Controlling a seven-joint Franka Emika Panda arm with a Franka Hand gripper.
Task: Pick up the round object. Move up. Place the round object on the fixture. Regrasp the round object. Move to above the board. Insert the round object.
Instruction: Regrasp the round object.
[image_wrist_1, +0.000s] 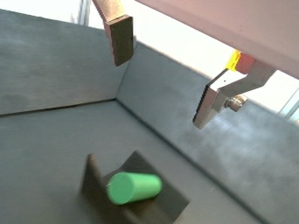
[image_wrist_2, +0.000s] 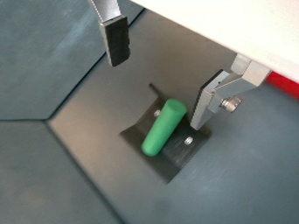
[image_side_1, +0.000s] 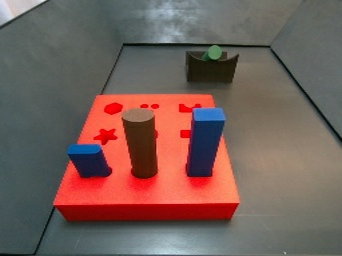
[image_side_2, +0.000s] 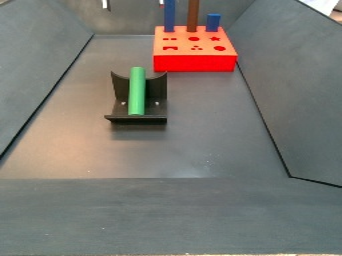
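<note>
Round object (image_side_2: 135, 90): lying in the notch of the fixture (image_side_2: 154, 103).
Board (image_side_2: 195, 50): well apart from fixture.
Gripper (image_wrist_2: 163, 63): above the fixture, jaws apart, nothing between.

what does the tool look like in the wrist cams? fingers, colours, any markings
The tool, above the small green cylindrical peg on the dark fixture, has two flat silver metal plate fingers tipped with dark rectangular pads. One finger bends into a bracket with a visible bolt. Both wrist views show a pale housing above it, with a red and yellow mark. No cables visible.
</note>
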